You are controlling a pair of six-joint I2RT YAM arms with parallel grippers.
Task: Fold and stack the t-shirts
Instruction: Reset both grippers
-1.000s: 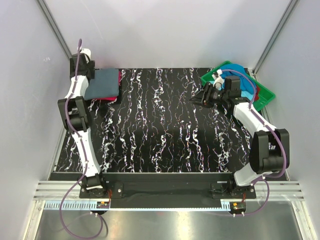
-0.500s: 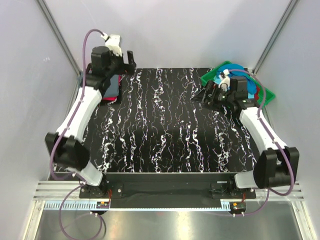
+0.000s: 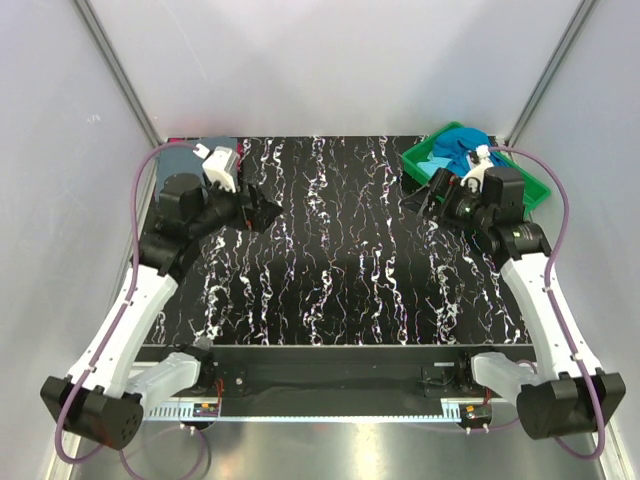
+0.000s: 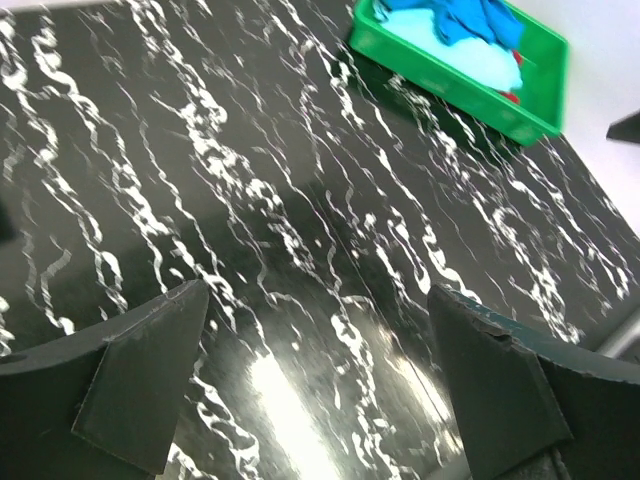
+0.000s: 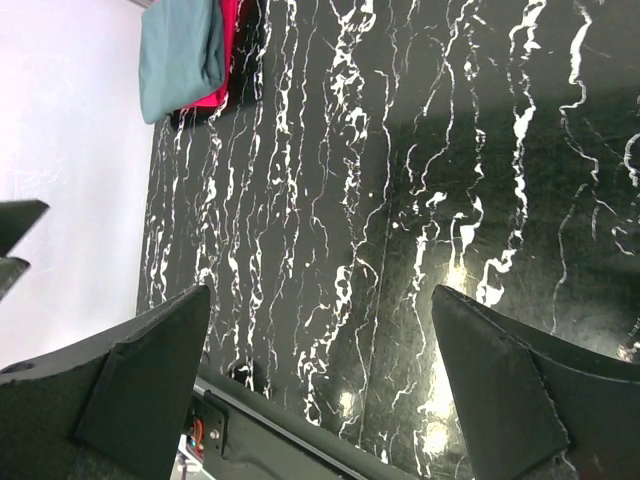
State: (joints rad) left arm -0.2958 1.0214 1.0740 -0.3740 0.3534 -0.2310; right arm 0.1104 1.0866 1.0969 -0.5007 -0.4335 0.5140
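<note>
Stack: grey-blue shirt (image 5: 178, 55) folded over pink shirt (image 5: 230, 40), far left, leaving the table (image 3: 330, 280) middle for folding
Tray (image 4: 440, 90): far right, holds unfolded blue shirts (image 3: 458, 143)
Left jaws: spread, empty
Right jaws: spread, empty, beside tray

Left arm (image 3: 130, 312), right arm (image 3: 545, 305): white shells, black joints, purple cables (image 3: 136, 200); dark wedge-shaped fingers (image 4: 140, 385).
</note>
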